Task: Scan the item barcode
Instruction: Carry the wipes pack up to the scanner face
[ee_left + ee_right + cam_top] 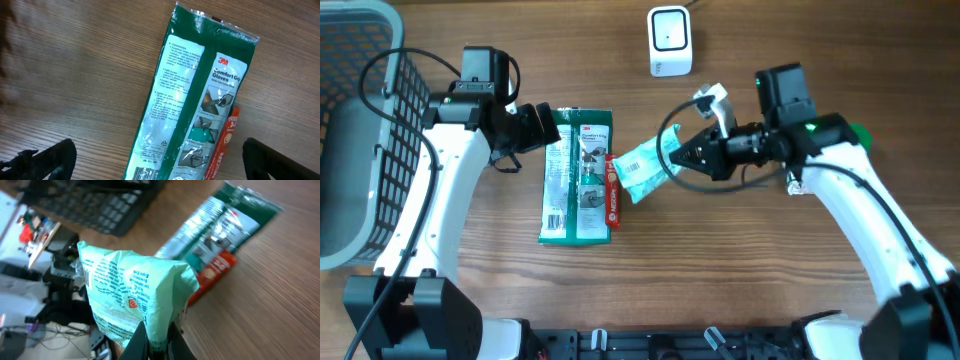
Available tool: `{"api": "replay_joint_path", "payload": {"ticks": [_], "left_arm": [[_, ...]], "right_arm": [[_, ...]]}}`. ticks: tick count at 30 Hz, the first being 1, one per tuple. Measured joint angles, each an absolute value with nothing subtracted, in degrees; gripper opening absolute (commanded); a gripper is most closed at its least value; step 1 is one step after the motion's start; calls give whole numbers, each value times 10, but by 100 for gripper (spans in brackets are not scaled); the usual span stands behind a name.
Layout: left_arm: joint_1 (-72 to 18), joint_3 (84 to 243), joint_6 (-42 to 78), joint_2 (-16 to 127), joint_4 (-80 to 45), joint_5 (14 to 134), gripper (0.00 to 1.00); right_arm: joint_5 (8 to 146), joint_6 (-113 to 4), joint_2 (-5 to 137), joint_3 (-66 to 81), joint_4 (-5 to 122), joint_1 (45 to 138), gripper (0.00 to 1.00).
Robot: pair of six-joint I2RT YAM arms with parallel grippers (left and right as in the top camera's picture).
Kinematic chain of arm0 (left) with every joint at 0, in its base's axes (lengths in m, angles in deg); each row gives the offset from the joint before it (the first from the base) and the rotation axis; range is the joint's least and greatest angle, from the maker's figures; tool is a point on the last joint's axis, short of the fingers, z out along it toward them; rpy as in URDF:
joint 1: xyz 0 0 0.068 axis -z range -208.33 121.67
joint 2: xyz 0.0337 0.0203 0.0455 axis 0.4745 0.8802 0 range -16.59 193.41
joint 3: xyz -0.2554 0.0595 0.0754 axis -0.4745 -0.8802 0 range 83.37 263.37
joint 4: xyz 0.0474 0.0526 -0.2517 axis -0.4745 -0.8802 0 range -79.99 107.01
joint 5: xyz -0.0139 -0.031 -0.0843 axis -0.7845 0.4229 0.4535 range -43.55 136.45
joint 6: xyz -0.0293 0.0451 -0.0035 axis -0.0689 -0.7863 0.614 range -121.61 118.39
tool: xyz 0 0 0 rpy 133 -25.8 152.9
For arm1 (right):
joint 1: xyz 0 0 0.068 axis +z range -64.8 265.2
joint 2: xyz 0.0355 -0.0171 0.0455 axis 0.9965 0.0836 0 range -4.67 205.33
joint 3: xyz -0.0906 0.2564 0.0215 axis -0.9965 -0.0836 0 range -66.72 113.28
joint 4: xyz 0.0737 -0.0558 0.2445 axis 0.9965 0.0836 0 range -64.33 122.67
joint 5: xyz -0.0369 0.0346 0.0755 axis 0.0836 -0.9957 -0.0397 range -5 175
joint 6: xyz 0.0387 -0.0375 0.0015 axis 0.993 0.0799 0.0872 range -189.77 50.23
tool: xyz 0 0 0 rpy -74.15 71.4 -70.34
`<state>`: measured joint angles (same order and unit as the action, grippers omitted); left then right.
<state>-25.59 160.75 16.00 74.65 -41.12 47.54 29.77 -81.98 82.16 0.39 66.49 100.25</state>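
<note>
The wood-grain worktop bears a basket at its left and a scanner at the far edge, with a glove pack in the middle. The right claw is clamped on the pouch beside that pack. The left claw gapes wide over the pack.

The glove pack runs off the left wrist view's near edge, its barcode cut. In the right wrist view the mint pouch hides part of the red packet.

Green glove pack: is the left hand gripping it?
No, the left hand hangs open over the green glove pack, its fingers clear of it.
</note>
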Motion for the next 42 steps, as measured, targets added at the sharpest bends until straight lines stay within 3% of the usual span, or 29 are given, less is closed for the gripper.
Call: {"api": "replay_joint_path", "payload": {"ticks": [32, 42], "left_arm": [[-256, 1608, 160, 747, -411, 476, 100], [-256, 1608, 160, 747, -411, 476, 100]], "right_arm": [[307, -810, 797, 6, 640, 1003, 4], [470, -819, 796, 226, 720, 1003, 4]]}}
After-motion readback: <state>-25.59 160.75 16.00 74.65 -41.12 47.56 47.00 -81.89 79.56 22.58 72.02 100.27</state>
